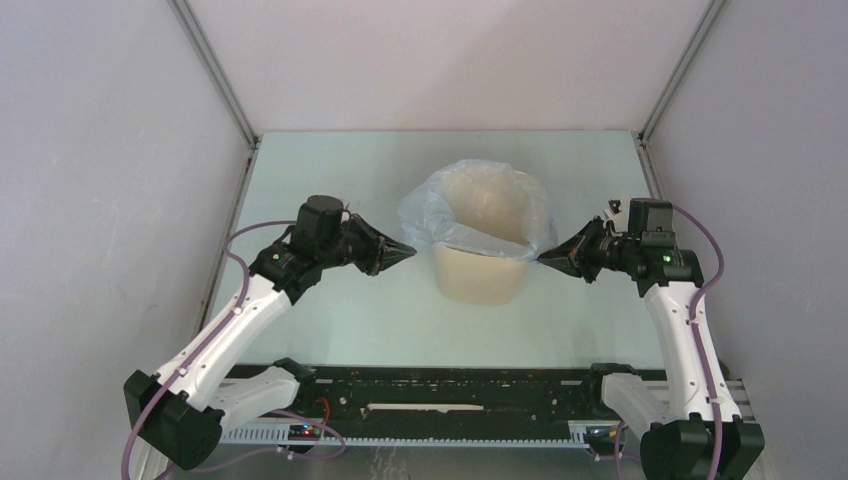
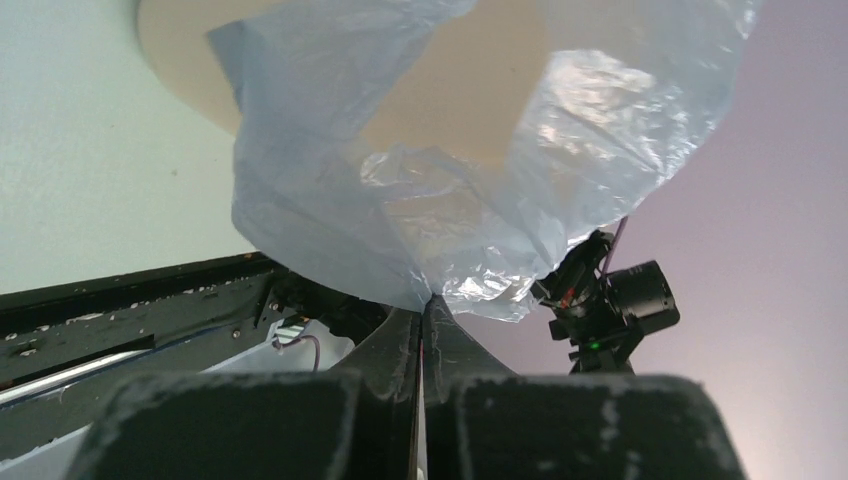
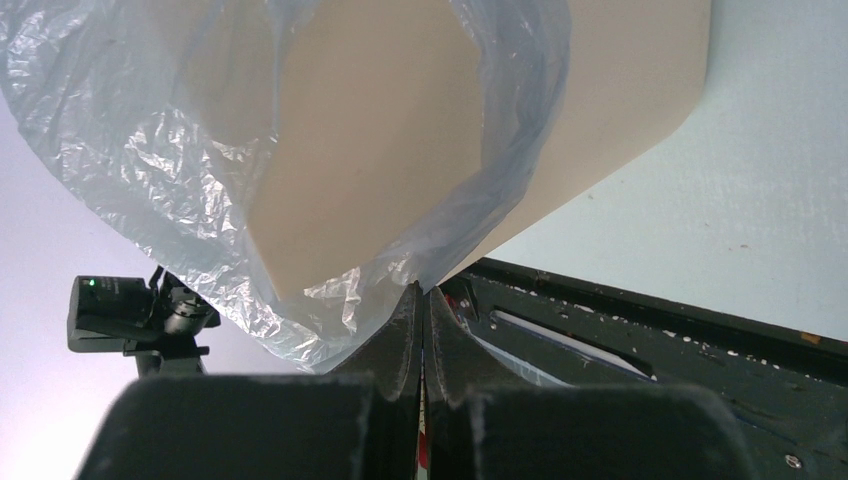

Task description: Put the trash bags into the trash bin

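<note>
The cream-beige trash bin (image 1: 478, 272) stands upright at the table's middle. The pale-blue translucent trash bag (image 1: 424, 212) lines its mouth and puffs out over the rim on both sides. My left gripper (image 1: 409, 252) is at the bin's left, shut on the bag's left edge. My right gripper (image 1: 543, 258) is at the bin's right, shut on the bag's right edge. In the left wrist view the bag (image 2: 330, 220) gathers to a point at my shut gripper (image 2: 428, 300), in front of the bin (image 2: 480, 100). In the right wrist view the bag (image 3: 150, 150) meets my shut gripper (image 3: 422, 290) below the bin (image 3: 380, 130).
A black rail (image 1: 440, 395) runs along the near table edge between the arm bases. Grey enclosure walls stand left, right and behind. The pale-green table (image 1: 360, 310) surrounds the bin. The opposite wrist shows in each wrist view, the right arm (image 2: 610, 300) and the left arm (image 3: 130, 315).
</note>
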You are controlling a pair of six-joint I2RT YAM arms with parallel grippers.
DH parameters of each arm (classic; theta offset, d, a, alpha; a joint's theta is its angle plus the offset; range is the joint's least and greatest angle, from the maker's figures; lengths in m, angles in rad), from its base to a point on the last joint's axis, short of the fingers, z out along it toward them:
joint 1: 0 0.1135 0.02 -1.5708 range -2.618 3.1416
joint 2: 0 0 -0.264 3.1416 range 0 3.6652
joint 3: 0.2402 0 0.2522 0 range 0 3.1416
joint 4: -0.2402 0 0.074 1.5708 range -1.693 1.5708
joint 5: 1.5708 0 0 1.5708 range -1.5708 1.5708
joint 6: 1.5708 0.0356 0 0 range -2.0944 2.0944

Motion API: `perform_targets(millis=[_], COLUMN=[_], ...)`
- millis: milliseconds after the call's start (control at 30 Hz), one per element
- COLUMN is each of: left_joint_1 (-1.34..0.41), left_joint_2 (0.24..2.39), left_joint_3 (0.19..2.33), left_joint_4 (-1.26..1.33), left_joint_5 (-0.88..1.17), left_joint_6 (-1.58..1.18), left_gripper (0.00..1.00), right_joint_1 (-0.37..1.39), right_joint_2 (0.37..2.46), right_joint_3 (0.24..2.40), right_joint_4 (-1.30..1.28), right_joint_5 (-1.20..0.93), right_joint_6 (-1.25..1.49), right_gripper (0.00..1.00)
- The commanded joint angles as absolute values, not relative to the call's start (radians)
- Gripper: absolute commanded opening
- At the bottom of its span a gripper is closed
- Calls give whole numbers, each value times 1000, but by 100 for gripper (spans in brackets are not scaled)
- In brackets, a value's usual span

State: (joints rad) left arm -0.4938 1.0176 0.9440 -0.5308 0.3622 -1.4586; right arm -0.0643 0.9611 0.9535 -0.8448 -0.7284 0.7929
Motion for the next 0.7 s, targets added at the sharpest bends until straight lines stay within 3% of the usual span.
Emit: perform_targets(millis=[0, 667], left_joint_1=[-488, -448], left_joint_2=[1019, 995], left_joint_3=[947, 892], left_joint_4=[-437, -534], left_joint_5=[449, 556], left_joint_6=[-1397, -1311], left_gripper=[0, 0], right_joint_1=[-75, -110], right_joint_2=[957, 959], right_joint_3=[958, 959], right_joint_4=[-860, -874], right_joint_5=[-710, -724], right_joint_6=[762, 756], right_gripper=[0, 0])
